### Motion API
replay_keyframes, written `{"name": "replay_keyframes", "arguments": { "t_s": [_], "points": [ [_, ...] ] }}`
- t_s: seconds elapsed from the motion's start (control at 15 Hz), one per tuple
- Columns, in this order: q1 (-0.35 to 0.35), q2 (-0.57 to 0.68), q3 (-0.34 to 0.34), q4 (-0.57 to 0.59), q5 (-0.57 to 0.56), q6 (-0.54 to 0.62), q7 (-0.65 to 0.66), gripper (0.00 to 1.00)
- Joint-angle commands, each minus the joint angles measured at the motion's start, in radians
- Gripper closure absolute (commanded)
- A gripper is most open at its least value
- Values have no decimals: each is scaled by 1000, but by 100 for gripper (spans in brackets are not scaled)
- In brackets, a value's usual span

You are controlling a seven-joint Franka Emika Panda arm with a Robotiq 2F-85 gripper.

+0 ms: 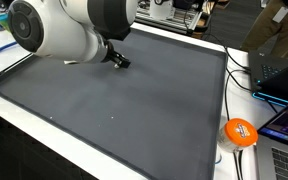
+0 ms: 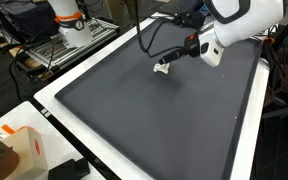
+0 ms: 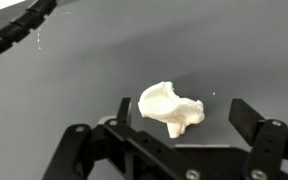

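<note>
Gripper (image 3: 185,113): jaws stand fully apart, holding nothing. In the wrist view a white lump (image 3: 169,105) of irregular shape lies in the gap between the two fingers (image 3: 125,112), closer to the one on the picture's left. That finger does not touch it.

The white lump rests on the grey mat (image 2: 154,120), toward its far side in an exterior view, directly below the gripper.

The mat covers a white table (image 1: 44,140). A clear jar with an orange lid (image 1: 241,131) lies off the mat, well apart. A black cable (image 3: 14,35) crosses the wrist view's upper corner.
</note>
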Motion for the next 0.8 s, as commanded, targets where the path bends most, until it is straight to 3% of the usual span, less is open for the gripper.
{"name": "replay_keyframes", "arguments": {
  "t_s": [0.0,0.73],
  "points": [
    [-9,53,15,83,40,-15,22,0],
    [-5,104,21,155,52,19,23,0]
  ]
}}
